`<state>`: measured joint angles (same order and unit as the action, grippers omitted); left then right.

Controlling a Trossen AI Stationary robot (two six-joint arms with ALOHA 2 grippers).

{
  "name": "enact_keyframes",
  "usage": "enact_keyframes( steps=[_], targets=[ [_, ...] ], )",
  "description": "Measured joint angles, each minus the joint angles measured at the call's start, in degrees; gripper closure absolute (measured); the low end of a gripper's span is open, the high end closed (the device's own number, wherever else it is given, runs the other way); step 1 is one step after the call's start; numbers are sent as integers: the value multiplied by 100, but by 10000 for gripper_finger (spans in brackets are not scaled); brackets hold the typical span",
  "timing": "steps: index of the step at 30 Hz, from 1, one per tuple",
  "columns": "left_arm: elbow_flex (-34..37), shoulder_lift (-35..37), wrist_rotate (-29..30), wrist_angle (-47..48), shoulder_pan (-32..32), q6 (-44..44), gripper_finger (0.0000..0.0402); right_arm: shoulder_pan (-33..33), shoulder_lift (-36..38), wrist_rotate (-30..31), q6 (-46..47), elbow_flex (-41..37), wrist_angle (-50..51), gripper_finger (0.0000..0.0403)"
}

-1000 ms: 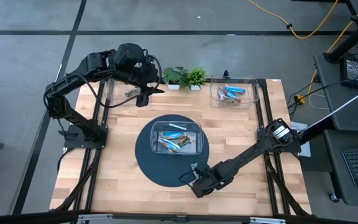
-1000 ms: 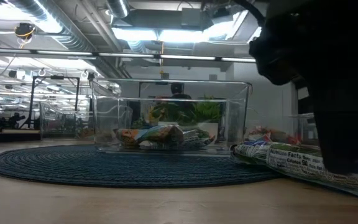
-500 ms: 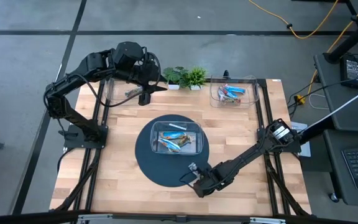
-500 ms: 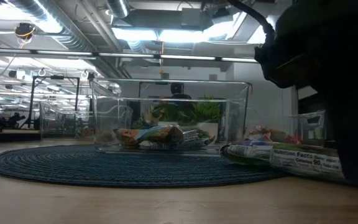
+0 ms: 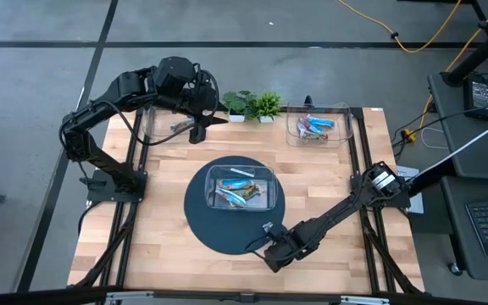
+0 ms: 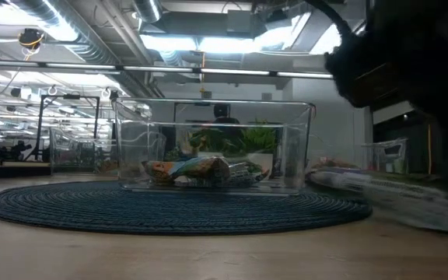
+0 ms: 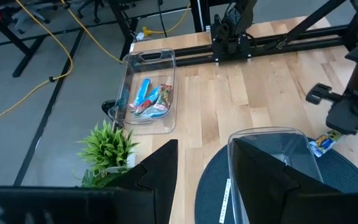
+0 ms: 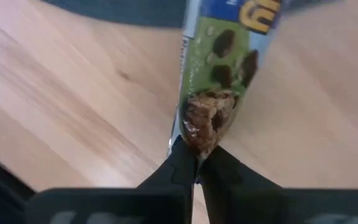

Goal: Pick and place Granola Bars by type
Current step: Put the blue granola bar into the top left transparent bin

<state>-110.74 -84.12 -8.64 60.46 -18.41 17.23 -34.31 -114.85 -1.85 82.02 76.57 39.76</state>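
Note:
A granola bar [image 8: 219,62] in a green and blue wrapper lies at the near edge of the round dark mat [image 5: 202,220]. My right gripper [image 8: 196,171] is shut on its end, low over the table [image 5: 266,241]. More bars lie in the clear bin [image 5: 240,186] on the mat, in the far right bin [image 5: 316,125], and one in the far left bin [image 5: 166,125]. My left gripper [image 5: 197,129] hangs open beside the far left bin, nothing between its fingers [image 7: 160,174]. My right gripper pinches the bar's crimped end [image 8: 199,134] between its two fingertips. The fingers lie along the bar, which stretches away from them toward the mat. In the low view the bar [image 6: 387,193] is low and nearly level; whether it is clear of the table I cannot tell.
Two small green plants [image 5: 252,105] stand at the far edge between the far bins. Bare wood lies to the left and right of the mat and along the near edge. A person shows far behind the middle bin [image 6: 221,113].
My right gripper has shut on the bar's end. The bar is still at the mat's near edge, and shows blurred in the low view.

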Motion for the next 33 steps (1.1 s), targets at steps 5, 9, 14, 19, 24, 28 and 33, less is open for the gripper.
enact_keyframes(
  steps=[5,9,14,19,24,28,33],
  targets=[
    [0,0,0,-1,0,24,258,-77,499,58,-4,73,903,391],
    [0,0,0,2,0,97,258,-174,1122,458,15,333,2123,392],
    [0,0,0,1,0,257,258,-219,1914,1147,-143,770,3525,393],
    [0,0,0,-1,-1,466,258,-192,2621,2196,-157,906,4413,397],
    [0,-16,-2,-46,0,650,258,31,3122,2671,-179,906,4876,395],
    [0,-161,-157,-242,-2,662,258,306,3326,2929,-795,906,4862,396],
    [0,-429,-691,-305,4,895,258,842,3340,3078,-2039,906,4775,396]
  ],
)
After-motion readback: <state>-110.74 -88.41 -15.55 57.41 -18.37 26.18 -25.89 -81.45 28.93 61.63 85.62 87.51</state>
